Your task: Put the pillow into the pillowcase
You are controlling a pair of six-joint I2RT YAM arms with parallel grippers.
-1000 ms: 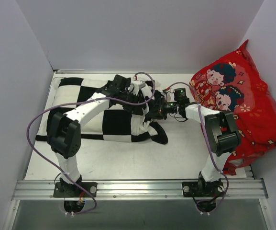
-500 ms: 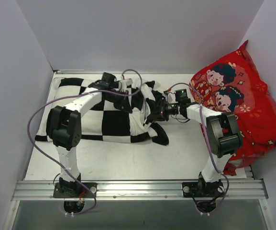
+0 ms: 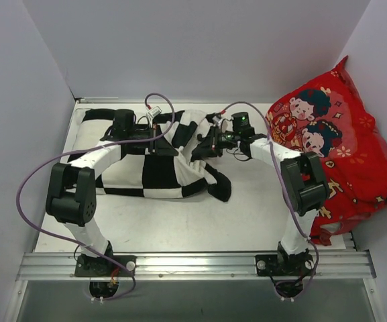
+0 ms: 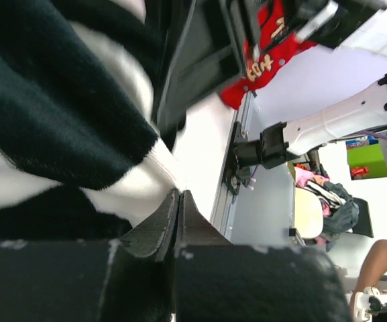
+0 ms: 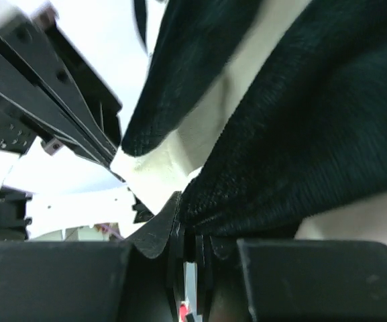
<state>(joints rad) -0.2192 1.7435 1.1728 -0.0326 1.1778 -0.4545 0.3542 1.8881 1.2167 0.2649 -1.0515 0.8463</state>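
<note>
Pillowcase [image 3: 159, 174]: limp black-white checkerboard fabric, spread flat left-centre, right end bunched and raised.

**One high view, two pressed into cloth**

The top camera sits above and behind the arm bases [image 3: 102, 265], looking down over the whole table [image 3: 146, 228]. The left wrist camera looks along the left gripper [image 4: 178, 193], hard against the pillowcase [image 4: 52, 114], and faces across to the right arm [image 4: 327, 124] and the red cushion [image 4: 263, 64]. The right wrist camera, along the right gripper [image 5: 178, 201], is nearer still, cloth filling its frame; it seems to face the left arm [image 5: 45, 87]. All three views share the pillowcase.
</note>
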